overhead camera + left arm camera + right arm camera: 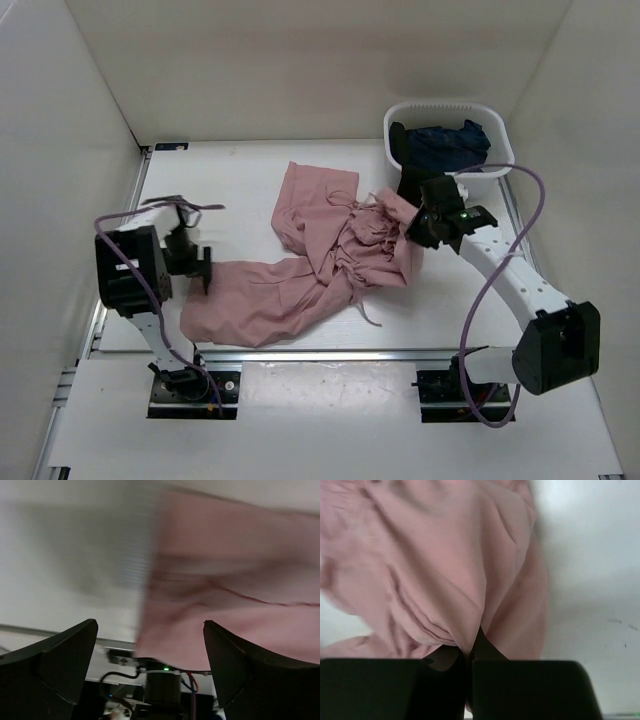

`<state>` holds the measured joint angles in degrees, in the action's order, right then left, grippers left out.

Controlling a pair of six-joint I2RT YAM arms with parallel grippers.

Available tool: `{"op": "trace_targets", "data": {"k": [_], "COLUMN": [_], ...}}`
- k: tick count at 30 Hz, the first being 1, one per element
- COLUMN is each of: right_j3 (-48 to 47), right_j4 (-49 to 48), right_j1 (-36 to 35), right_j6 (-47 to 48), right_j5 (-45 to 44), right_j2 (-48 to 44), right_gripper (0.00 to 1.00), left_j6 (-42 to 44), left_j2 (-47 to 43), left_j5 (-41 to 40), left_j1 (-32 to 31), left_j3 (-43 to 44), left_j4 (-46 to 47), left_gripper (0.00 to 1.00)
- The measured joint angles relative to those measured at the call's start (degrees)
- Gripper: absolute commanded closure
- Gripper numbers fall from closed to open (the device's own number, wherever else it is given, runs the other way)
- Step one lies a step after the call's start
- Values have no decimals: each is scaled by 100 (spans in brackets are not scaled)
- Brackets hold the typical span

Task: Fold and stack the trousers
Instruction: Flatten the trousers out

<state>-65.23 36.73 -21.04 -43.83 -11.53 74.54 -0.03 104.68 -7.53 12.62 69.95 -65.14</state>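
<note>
Two claws are seen at opposite ends of the trousers (320, 250). The left claw (203, 268) is held at the near left with its jaws spread wide; in its wrist view the left claw (150, 625) has nothing between its fingers, and the pink cloth (230, 580) is seen beyond them. That view is blurred, so contact with the cloth cannot be told. The right claw (415, 232) is closed tight at the right side of the heap, and in its wrist view a fold of the trousers (445, 570) is pinched between the fingers of the right claw (471, 647).

The trousers are spread crumpled over the middle of the table (220, 190). One leg is laid towards the near left, its end close to the table's near edge; the other is turned towards the far middle. A drawstring cord (368, 312) is trailed off the bunched waist. Bare tabletop is seen at the far left and at the near right. A white basket (440, 108) with a dark blue garment (445, 145) is set at the far right corner, just beyond the right claw.
</note>
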Motion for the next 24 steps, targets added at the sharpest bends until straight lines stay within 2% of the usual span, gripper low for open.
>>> {"op": "trace_targets", "data": {"k": [3, 8, 9, 10, 11, 13, 18, 21, 22, 23, 24], "right_j3": [544, 649, 704, 802, 935, 1150, 1375, 1674, 1917, 2197, 2500], "right_j4": [0, 22, -33, -103, -157, -238, -632, -1054, -1193, -1200, -1106], "right_j1": [-33, -63, -70, -74, -74, -70, 28, 48, 44, 39, 42], "right_j6": [-129, -208, -219, -236, -251, -295, -398, -623, -844, -1108, -1408], "right_j5": [13, -136, -162, -186, -203, -232, -247, -402, -505, -599, -682], "right_j2": [170, 37, -57, -188, -350, -616, -1189, -1823, -2149, -2481, -2796], "right_gripper": [100, 100, 100, 100, 100, 100, 100, 98, 89, 75, 33], "left_j6": [20, 11, 15, 33, 50, 22, 31, 24, 22, 17, 17], "left_j2": [-122, -120, -15, 96, 190, 363, 686, 1064, 1222, 1401, 1558], "left_j5": [289, 164, 144, 151, 173, 345, 101, -404, -568, -761, -951], "left_j1": [-828, -953, -949, -955, -979, -1025, -1167, -831, -662, -457, -267], "left_j3": [-531, -557, -485, -389, -293, -142, 254, 925, 1217, 1537, 1840], "left_j4": [195, 1043, 1067, 984, 903, 820, 577, 640, 737, 883, 1005], "left_gripper": [0, 0, 4, 10, 42, 86, 86, 86, 86, 86, 86]}}
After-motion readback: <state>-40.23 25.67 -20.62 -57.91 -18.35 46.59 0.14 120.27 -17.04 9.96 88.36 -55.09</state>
